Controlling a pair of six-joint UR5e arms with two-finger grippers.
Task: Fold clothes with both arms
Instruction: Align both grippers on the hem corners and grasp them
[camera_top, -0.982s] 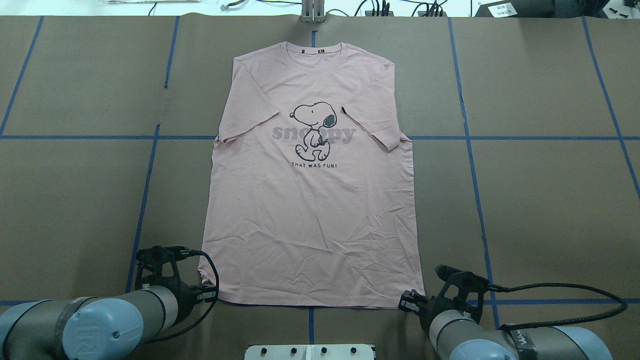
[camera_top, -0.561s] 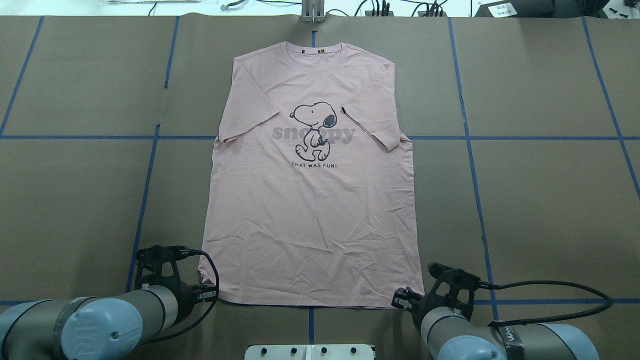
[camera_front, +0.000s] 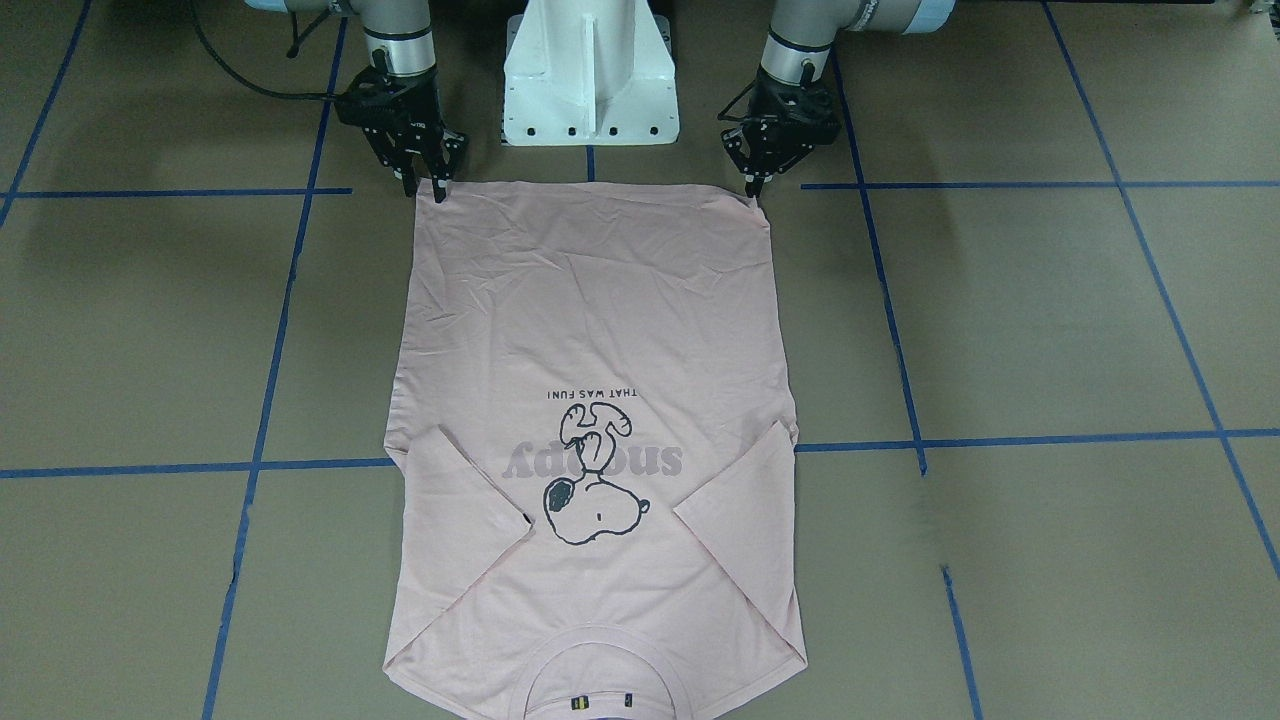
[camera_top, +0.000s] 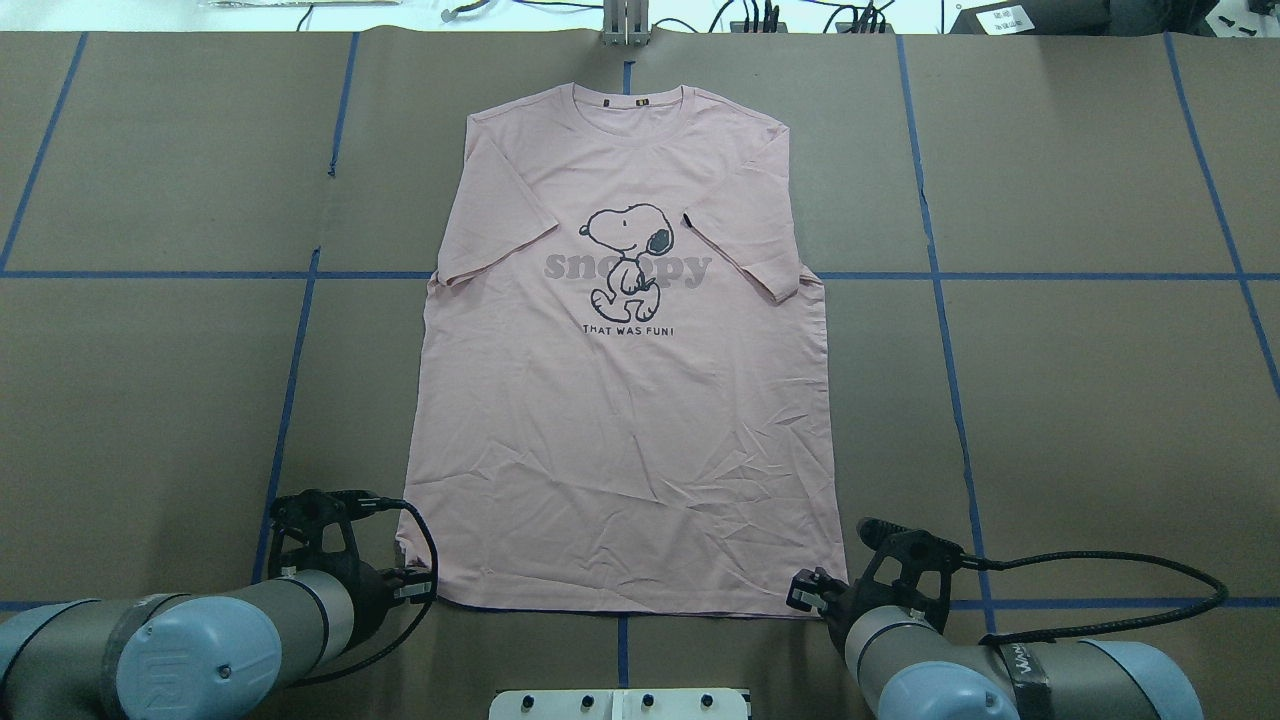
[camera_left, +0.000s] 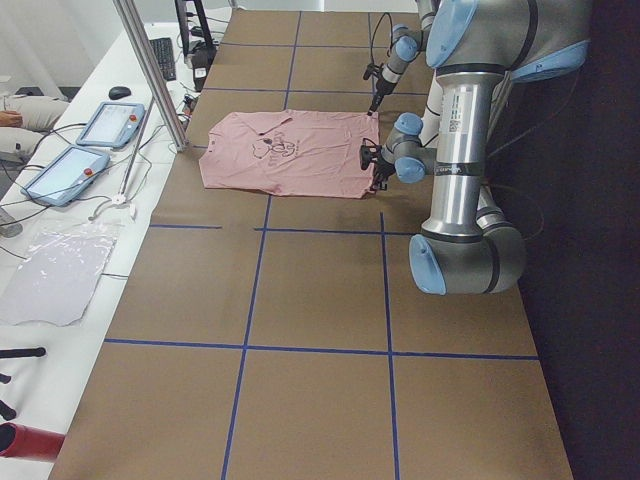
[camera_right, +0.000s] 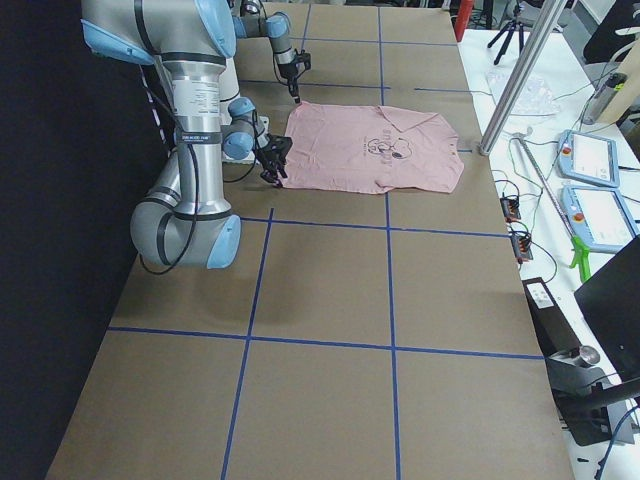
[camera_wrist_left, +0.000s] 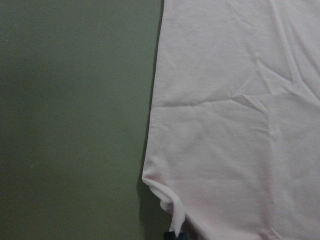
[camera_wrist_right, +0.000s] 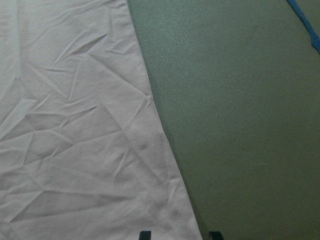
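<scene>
The pale pink Snoopy T-shirt (camera_top: 620, 430) lies flat, print up, collar at the far end, both sleeves folded inward. My left gripper (camera_top: 418, 590) is at the near left hem corner and shut on it. The fabric puckers there in the left wrist view (camera_wrist_left: 165, 200). In the front-facing view its fingers meet in a point (camera_front: 752, 188). My right gripper (camera_top: 805, 596) is open at the near right hem corner. Its two fingertips straddle the shirt's side edge in the right wrist view (camera_wrist_right: 179, 234) and stand apart in the front-facing view (camera_front: 425, 190).
The brown table cover (camera_top: 1080, 400) carries a grid of blue tape lines. The white pedestal base (camera_front: 590, 70) stands between the arms, just behind the hem. Monitors, tablets and cables lie beyond the table's far edge (camera_left: 100, 125).
My right gripper has moved a little left and forward, onto the shirt's near right corner. The left arm and the shirt have not moved.
</scene>
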